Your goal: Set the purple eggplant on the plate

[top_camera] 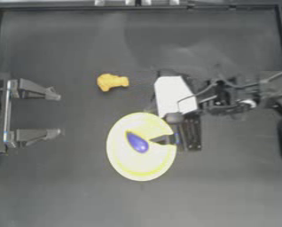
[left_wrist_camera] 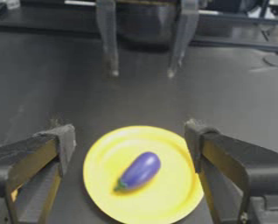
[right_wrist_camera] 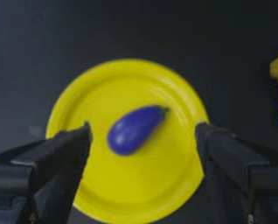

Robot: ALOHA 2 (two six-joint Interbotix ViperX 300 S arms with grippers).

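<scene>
Lying diagonally on yellow plate (top_camera: 141, 170): purple eggplant (top_camera: 137, 142), untouched; right gripper (top_camera: 174, 138) hovering beside it, fingers apart.

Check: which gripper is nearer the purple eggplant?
Right. The right gripper hangs over the plate's edge, open, just beside the purple eggplant. The left gripper sits open at the table's left side, well away.

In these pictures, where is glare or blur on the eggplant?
Top view: the eggplant shows a small pale highlight. Left wrist view: a soft sheen along its body, edges fairly clear. Right wrist view: it looks smeared, outline soft against the plate.
</scene>
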